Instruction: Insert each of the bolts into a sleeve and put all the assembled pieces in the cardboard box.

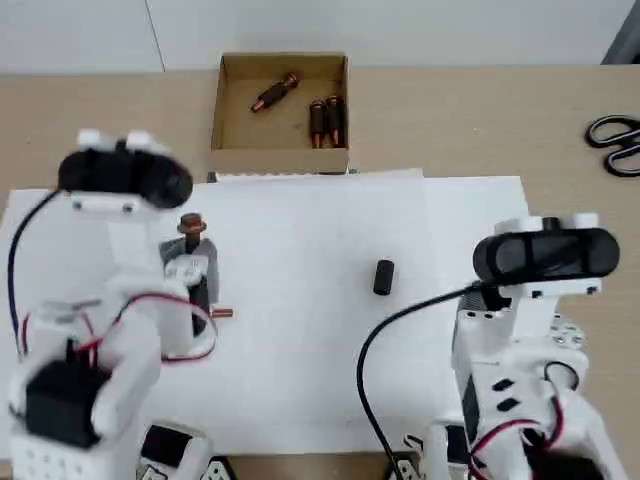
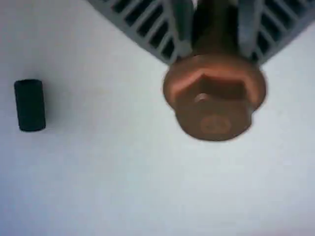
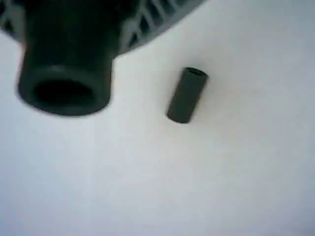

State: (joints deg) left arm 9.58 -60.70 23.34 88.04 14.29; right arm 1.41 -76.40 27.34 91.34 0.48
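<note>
The loose sleeve [image 1: 384,277] lies flat on the white sheet [image 1: 300,380], between the two arms. It is well to the right of the left claw [image 1: 190,252] and nearer to the right arm. A second bolt [image 1: 222,313] lies on the sheet just right of the left arm, on the near side of its claw.

The cardboard box [image 1: 225,105] sits at the sheet's far edge with three assembled pieces [image 1: 275,92] inside. A broad bare stretch of sheet runs between the arms and out to the box. Scissors [image 1: 615,145] rest on the table at the far right, off the sheet.

The left claw is clamped on a copper bolt [image 2: 214,96], its fingers [image 2: 182,24] pressing the shank and the hex head sticking out past them. The right claw [image 3: 74,34] grips a held sleeve [image 3: 64,81] whose open bore faces outward, above the sheet and apart from the loose sleeve.
</note>
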